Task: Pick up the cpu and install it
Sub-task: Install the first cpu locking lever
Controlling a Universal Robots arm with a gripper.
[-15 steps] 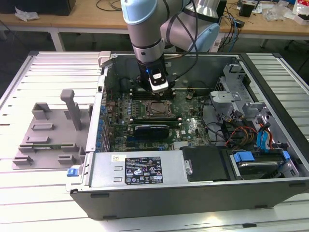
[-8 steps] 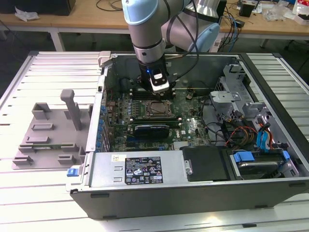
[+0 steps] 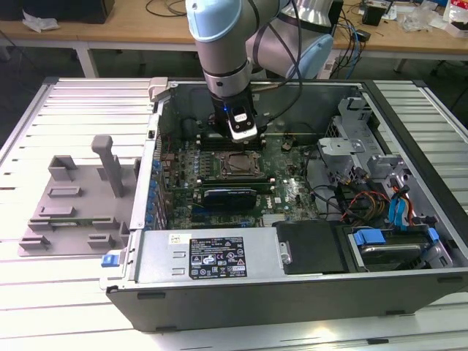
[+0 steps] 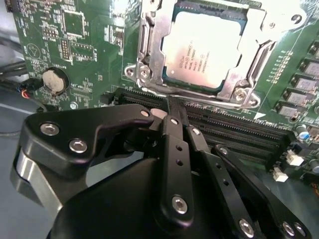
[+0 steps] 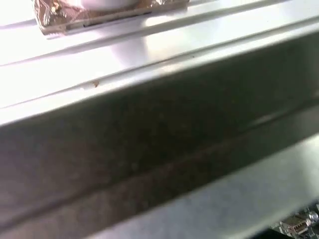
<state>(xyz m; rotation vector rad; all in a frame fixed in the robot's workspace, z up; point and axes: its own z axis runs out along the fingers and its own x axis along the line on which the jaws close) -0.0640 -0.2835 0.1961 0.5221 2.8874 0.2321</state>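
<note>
CPU seated in the socket, pincer just beside it

The cpu (image 4: 207, 47) was seen lying flat inside the socket frame (image 4: 149, 59), just beyond the pincer (image 4: 172, 112), whose fingers were drawn together, nothing held between them. In the exterior view the pincer (image 3: 241, 135) hung inside the computer case (image 3: 292, 285) over the motherboard (image 3: 292, 194). Judged from this, the chip should be checked for level seating, with no sideways pressure applied.

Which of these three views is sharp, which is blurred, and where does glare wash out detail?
Exterior view: evenly lit, sharp across the computer case. Second wrist view: cpu in focus, its metal top brightly reflective; gripper close and dark. First wrist view: blurred, with a case wall in shadow and glare above it.
</note>
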